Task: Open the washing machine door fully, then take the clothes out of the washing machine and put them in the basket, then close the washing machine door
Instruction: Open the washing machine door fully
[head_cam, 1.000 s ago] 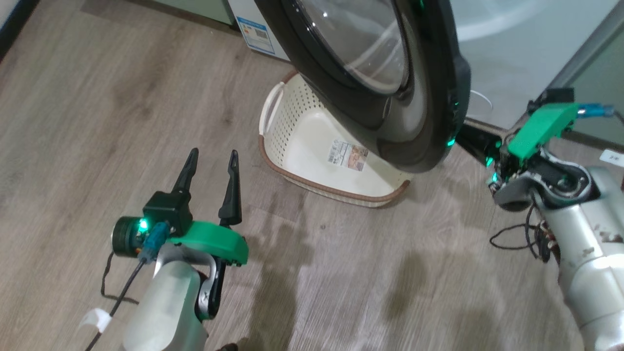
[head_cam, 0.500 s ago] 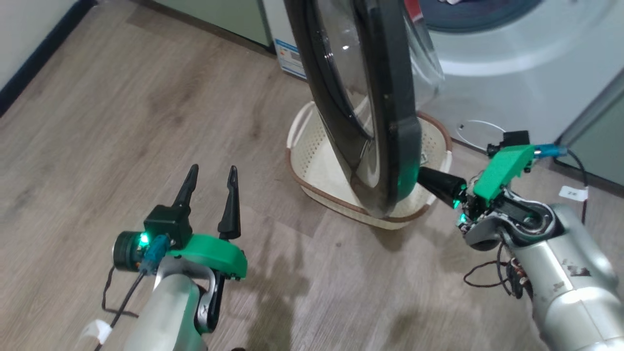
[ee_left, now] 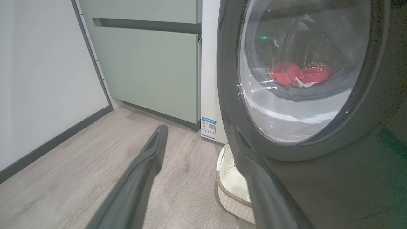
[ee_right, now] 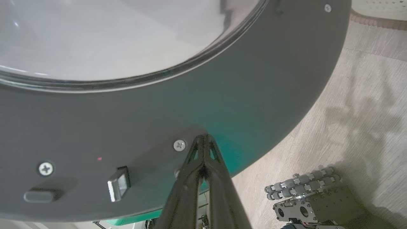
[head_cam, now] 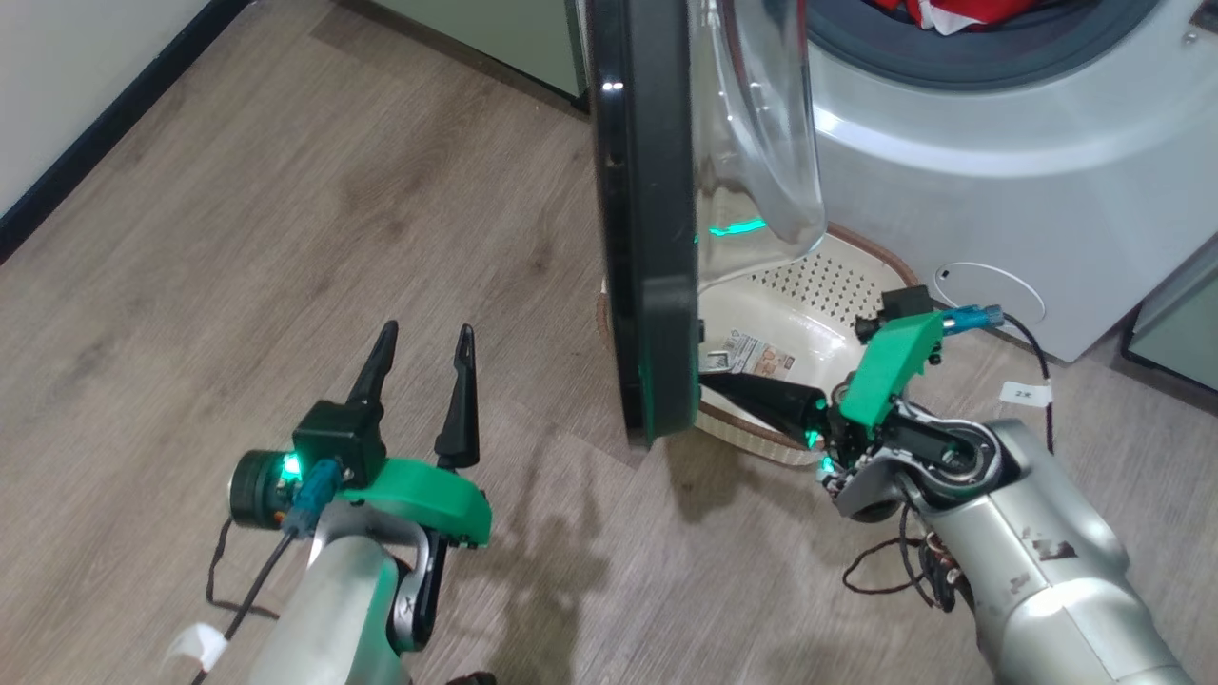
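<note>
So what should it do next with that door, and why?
Probably push the door wider with the shut right fingers: they rest against its inner face, it stands half-open over the basket, and the clothes are in the drum.

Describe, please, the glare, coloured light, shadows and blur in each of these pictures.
Head view: green glow tints the washing machine door beside the right hand; soft arm shadows lie on the floor. Left wrist view: the door glass dims the clothes; the left hand is out of focus. Right wrist view: green tint on the door rim.
</note>
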